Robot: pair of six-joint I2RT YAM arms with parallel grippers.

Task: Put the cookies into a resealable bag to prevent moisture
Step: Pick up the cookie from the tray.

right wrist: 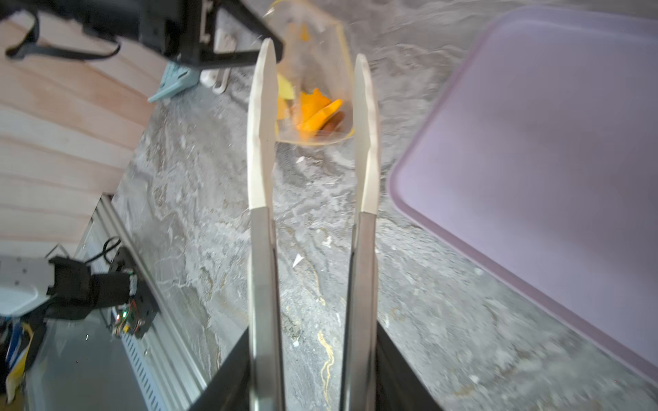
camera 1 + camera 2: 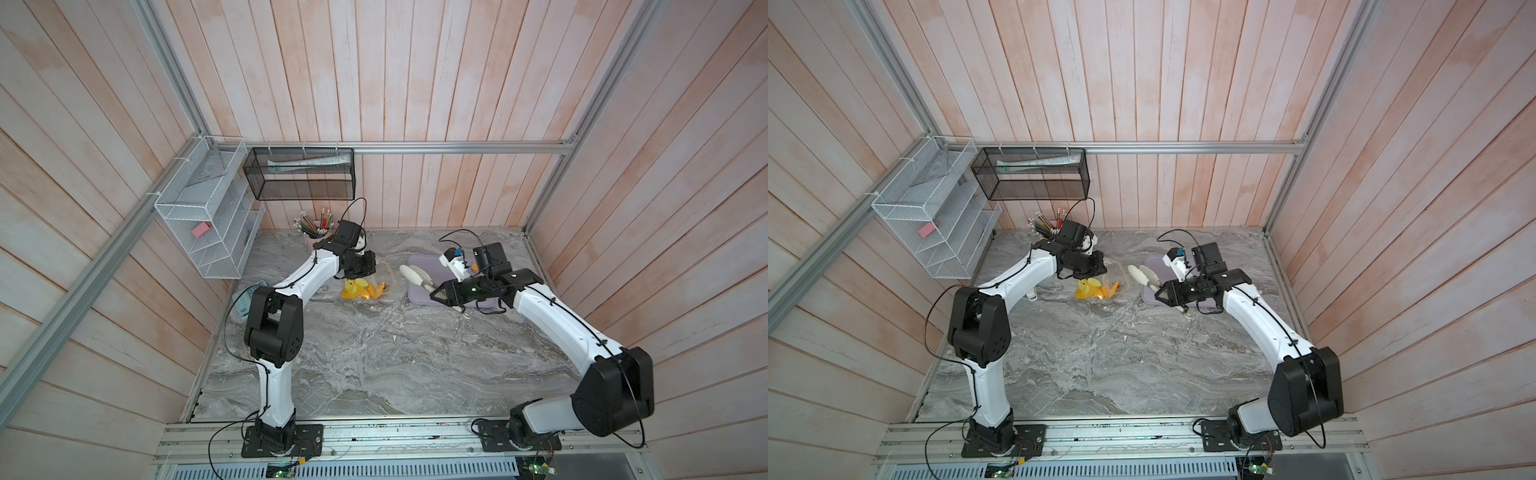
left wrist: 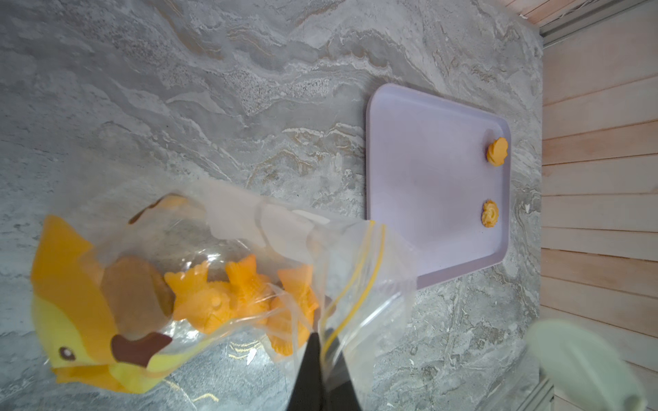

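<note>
- Jaws on the left gripper point(image 3: 320, 359) were clenched on the resealable bag point(image 3: 356, 256), pinching its rim right by the yellow-orange seal strip. My guess is that this propped the mouth up off the bench point(image 2: 374, 353) and kept it gaping toward the lilac tray point(image 3: 427, 170), so stuff could go straight in.
- Jaws on the right gripper point(image 1: 312, 338) were grasping a pair of tongs point(image 1: 265, 249), metal arms with white tips. The tips stood apart with nothing between them, pointing toward the bag's mouth. Tongs make sense imo, since small flat biscuits would be fiddly for bare jaws.
- Several cookies point(image 3: 245, 295) were already inside the bag, piled toward the closed end. They were orange fish shapes plus at least one brown one.
- Two more sat on the tray along the edge away from the bag: a flower-shaped cookie point(image 3: 497, 152) and a swirly cookie point(image 3: 490, 213), apart from each other. So the job looked mostly done, with two to fetch and the zip not yet pressed shut.
- Writing: nothing readable, sorry. The bag had white patches that looked blank, and a yellow-orange cartoon critter face with a brown beak at its closed end. I couldn't make out a brand anywhere.
</note>
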